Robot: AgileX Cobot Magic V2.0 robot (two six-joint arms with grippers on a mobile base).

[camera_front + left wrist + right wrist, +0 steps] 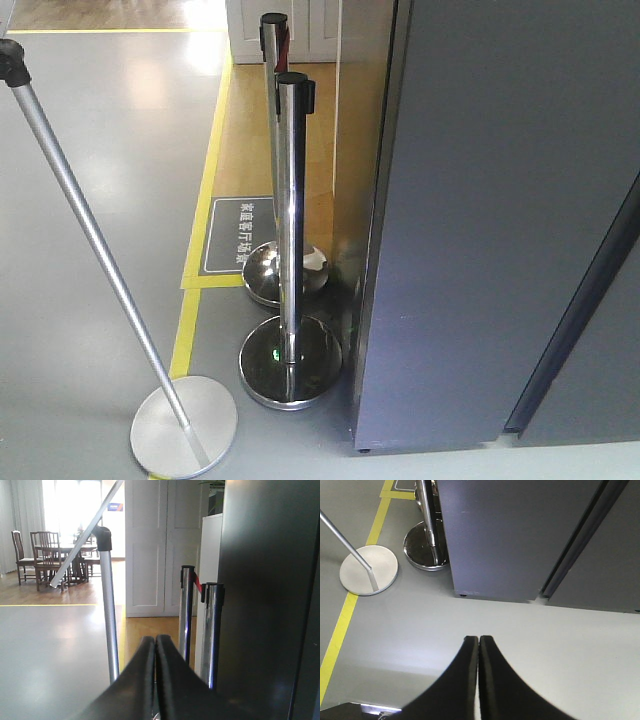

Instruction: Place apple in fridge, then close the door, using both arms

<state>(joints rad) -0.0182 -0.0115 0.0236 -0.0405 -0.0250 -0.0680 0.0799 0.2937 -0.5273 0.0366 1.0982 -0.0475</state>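
Facing the fridge (500, 230) w/ its door (500, 540) apparently flush and closed, the robot has no apple in any view — none on the floor, none in either tool. Left gripper (155, 642) and right gripper (479, 642) both show fingers pressed together, nothing between them. Risk, as a guess: if the door must be pulled open from here, closed tips can't hook the edge and may skid along the flat panel. Chrome stanchions (290, 220) stand just beside the fridge's side, and the slanted silver pole (90, 230) is near — a swinging left arm could clip them. Hidden: fridge interior, any handle, both arms' bodies, apple's whereabouts; the dark seam (580, 540) between panels is hard to read.
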